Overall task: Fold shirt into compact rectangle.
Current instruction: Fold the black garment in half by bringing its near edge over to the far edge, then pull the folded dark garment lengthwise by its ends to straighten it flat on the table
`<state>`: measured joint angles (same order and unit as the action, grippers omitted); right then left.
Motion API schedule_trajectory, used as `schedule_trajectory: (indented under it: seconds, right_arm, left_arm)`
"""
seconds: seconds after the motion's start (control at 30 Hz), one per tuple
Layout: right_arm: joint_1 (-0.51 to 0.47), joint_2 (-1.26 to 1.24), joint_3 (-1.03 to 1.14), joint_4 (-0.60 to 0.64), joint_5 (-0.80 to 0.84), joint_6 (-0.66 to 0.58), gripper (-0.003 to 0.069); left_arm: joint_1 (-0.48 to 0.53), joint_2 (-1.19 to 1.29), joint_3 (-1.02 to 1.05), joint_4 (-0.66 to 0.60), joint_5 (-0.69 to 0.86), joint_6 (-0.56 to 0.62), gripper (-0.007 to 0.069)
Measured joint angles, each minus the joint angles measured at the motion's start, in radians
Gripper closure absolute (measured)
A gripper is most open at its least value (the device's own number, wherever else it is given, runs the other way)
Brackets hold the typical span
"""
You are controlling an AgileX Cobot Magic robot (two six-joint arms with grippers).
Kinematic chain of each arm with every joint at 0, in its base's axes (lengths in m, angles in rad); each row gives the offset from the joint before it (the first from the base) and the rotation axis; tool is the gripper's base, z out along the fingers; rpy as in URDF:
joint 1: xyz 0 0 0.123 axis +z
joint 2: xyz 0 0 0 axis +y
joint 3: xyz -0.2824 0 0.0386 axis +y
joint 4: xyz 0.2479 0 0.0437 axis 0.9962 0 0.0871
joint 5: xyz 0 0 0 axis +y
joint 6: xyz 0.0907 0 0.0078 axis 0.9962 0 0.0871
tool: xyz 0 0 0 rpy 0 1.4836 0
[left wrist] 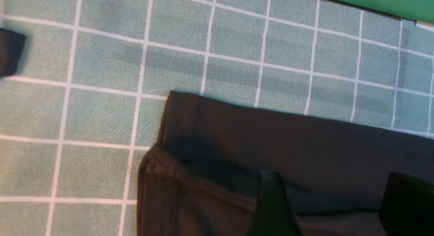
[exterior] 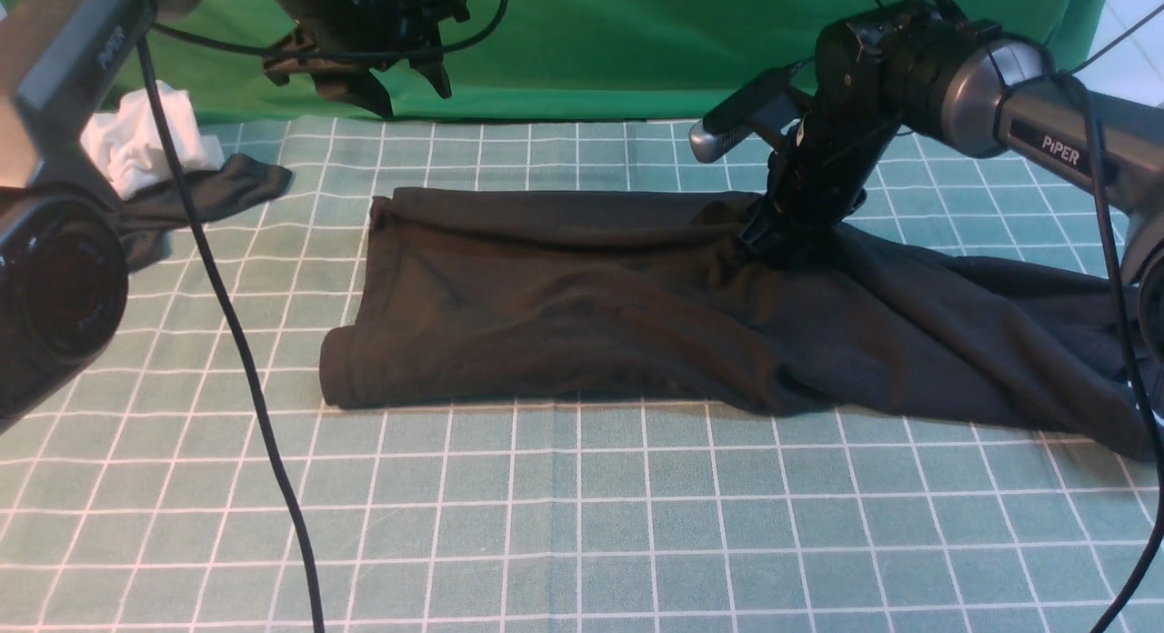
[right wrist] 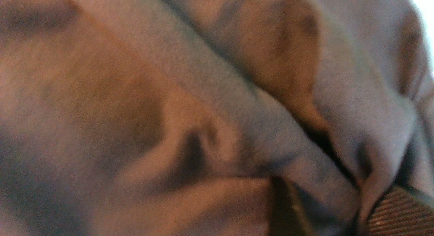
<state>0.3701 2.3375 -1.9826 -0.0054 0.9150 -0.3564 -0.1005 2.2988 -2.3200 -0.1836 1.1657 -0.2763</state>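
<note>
mat point(exterior: 582, 524): green, white squares.
shirt point(exterior: 564, 306): flat on middle of mat, long way runs left to right, neat folded end left, loose end right.
right gripper point(exterior: 773, 237): down on shirt, cloth between fingers point(right wrist: 288, 209), cannot tell if pinched.
left gripper point(exterior: 405, 87): up high, fingers point(left wrist: 271, 202) apart.

Black shirt point(exterior: 582, 315) lies folded lengthwise; its right end rumpled.

a teal table cover point(exterior: 582, 524) with white grid lines spreads beneath both pairs of jaws. beyond them hangs a green backdrop point(exterior: 637, 51); past the right jaws, pale tiled floor point(exterior: 1137, 65) shows brightly.
</note>
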Motion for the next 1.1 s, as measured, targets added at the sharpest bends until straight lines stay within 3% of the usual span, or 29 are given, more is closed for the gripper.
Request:
schedule_trajectory:
  seconds: [0.13, 0.23, 0.43, 0.57, 0.63, 0.73, 0.8, 0.9, 1.07, 1.1]
  right_arm:
    - [-0.001, 0.0, -0.001, -0.027, -0.07, 0.007, 0.0588]
    - [-0.007, 0.0, -0.001, -0.065, -0.111, 0.055, 0.062]
    - [-0.058, 0.001, -0.01, -0.136, -0.147, 0.231, 0.0585]
    - [-0.106, 0.002, -0.069, -0.151, -0.05, 0.268, 0.0533]
    - [-0.124, 0.002, -0.113, -0.155, 0.016, 0.267, 0.0489]
    - [-0.154, 0.002, -0.232, -0.159, 0.224, 0.241, 0.0335]
    - [-0.167, -0.012, -0.257, -0.159, 0.264, 0.239, 0.0298]
    - [-0.185, -0.054, -0.26, -0.147, 0.285, 0.245, 0.0304]
    - [-0.227, -0.309, -0.013, -0.064, 0.285, 0.257, 0.048]
    - [-0.227, -0.322, 0.004, -0.059, 0.285, 0.261, 0.0487]
  left_arm:
    - [0.0, 0.0, 0.0, 0.0, -0.008, 0.004, 0.0233]
    - [0.0, 0.0, 0.0, 0.0, -0.008, 0.007, 0.0233]
    - [0.0, 0.0, 0.0, 0.001, -0.008, 0.014, 0.0233]
    - [0.0, 0.0, 0.0, 0.003, -0.007, 0.014, 0.0233]
    - [0.0, 0.0, 0.0, 0.003, -0.003, 0.014, 0.0233]
    - [0.0, 0.0, 0.0, 0.004, 0.005, 0.014, 0.0233]
    - [0.0, 0.0, 0.0, 0.003, 0.009, 0.014, 0.0233]
    - [0.0, 0.0, 0.0, 0.004, 0.029, 0.015, 0.0233]
    - [0.0, 0.0, 0.0, 0.012, 0.052, 0.024, 0.0233]
    - [0.0, 0.0, 0.0, 0.012, 0.052, 0.024, 0.0233]
